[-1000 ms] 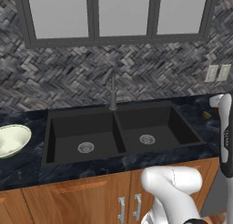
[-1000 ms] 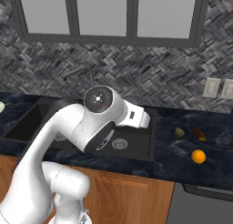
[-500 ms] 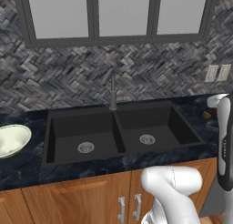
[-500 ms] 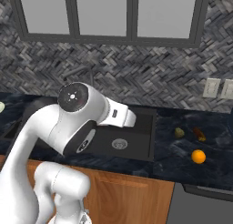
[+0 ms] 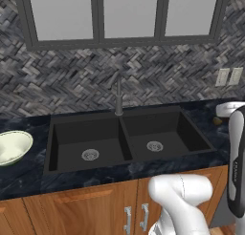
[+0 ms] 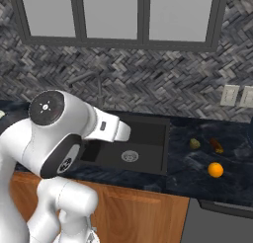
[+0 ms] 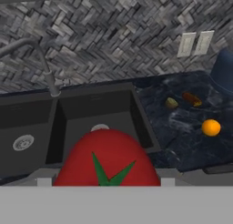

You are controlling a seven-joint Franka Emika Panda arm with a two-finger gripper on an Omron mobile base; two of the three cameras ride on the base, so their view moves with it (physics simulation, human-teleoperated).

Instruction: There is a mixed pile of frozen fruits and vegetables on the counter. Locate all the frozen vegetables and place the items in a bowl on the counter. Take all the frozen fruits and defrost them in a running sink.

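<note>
In the hand view, a smooth, round red item (image 7: pixel 107 158) with a green star-shaped top is held between the jaws of the tool (image 7: pixel 107 182), which stand moderately apart around it. It is seen above the near rim of the sink (image 7: pixel 91 114), a matte black double basin with round metal drains. To the right, on the dark marbled stone table (image 7: pixel 182 132), three small items are found: a bright orange ball (image 7: pixel 210 127), a dark reddish-brown oblong piece (image 7: pixel 191 99) and a yellowish-olive lump (image 7: pixel 171 102). All lie well apart from the tool. In the left base view, a shallow pale bowl (image 5: pixel 12 148) with a smooth rim is seen left of the sink.
</note>
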